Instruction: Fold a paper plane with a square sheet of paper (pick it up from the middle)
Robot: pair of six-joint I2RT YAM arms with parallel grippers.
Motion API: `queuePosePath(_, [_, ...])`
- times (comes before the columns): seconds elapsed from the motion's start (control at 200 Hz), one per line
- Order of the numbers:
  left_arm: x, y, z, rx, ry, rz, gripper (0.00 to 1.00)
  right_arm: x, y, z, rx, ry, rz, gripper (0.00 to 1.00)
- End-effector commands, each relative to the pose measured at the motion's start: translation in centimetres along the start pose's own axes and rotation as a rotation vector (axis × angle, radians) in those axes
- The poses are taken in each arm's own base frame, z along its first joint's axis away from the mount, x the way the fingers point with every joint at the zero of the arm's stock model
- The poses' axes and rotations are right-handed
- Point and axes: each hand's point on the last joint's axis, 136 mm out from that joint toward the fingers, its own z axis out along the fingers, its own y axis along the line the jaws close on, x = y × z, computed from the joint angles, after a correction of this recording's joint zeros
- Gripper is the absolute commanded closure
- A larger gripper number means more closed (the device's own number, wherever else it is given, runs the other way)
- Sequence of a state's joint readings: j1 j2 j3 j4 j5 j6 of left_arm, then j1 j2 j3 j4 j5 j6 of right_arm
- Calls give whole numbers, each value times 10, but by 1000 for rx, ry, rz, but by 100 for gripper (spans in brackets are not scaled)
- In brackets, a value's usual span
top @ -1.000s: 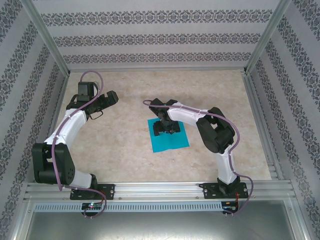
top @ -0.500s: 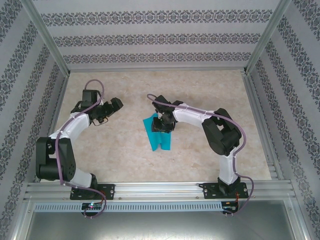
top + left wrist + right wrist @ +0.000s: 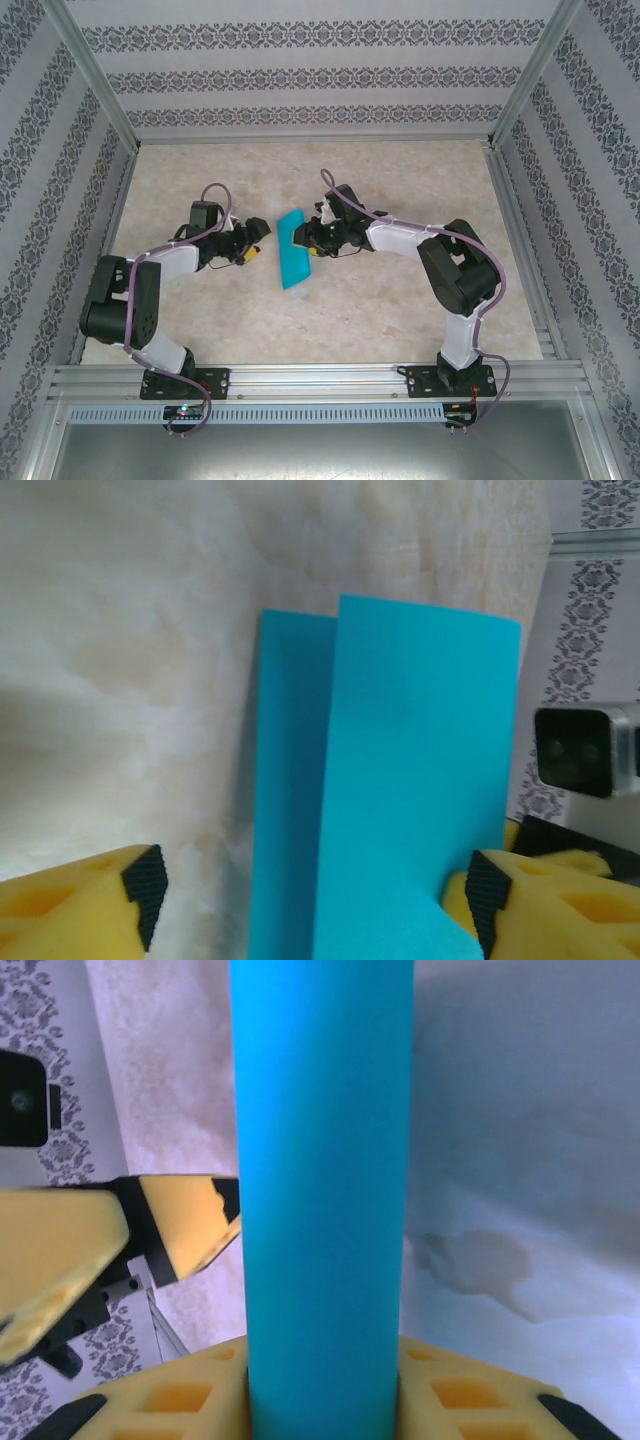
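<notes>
The square sheet of paper (image 3: 292, 252) is teal-blue and bent double into a narrow upright strip at the table's middle. My right gripper (image 3: 316, 238) is shut on its right side; in the right wrist view the paper (image 3: 325, 1160) rises straight out between the yellow jaws of the right gripper (image 3: 325, 1405). My left gripper (image 3: 254, 246) stands open just left of the strip. In the left wrist view the two paper layers (image 3: 400, 780) stand between the spread fingers of the left gripper (image 3: 318, 900), and the front layer's edge reaches the right pad (image 3: 488, 895).
The marbled beige tabletop (image 3: 400, 300) lies all around the paper. Patterned walls and aluminium posts (image 3: 95, 75) close in three sides, and a metal rail (image 3: 320, 380) carries both arm bases at the near edge.
The right gripper lifted the flat sheet off the table, doubling it into a narrow strip, and carried it back and left. The left arm swung in low toward the paper.
</notes>
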State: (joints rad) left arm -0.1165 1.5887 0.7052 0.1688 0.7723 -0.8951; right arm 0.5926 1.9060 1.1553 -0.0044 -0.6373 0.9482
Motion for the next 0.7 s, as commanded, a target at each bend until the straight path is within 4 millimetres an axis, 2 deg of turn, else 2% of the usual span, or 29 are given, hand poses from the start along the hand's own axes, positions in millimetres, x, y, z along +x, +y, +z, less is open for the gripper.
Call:
queuePosePath(0.0, [4, -20, 11, 114, 17, 8, 27, 1, -10, 6, 7, 15, 20, 64])
queuePosePath(0.15, [12, -19, 25, 132, 55, -8, 40, 2, -16, 9, 1, 27, 31, 62])
queuePosePath(0.32, [15, -8, 36, 150, 77, -60, 53, 2, -16, 9, -31, 30, 52, 61])
queuePosePath(0.694, [20, -5, 46, 220, 105, -86, 63, 2, -19, 7, -77, 35, 92, 61])
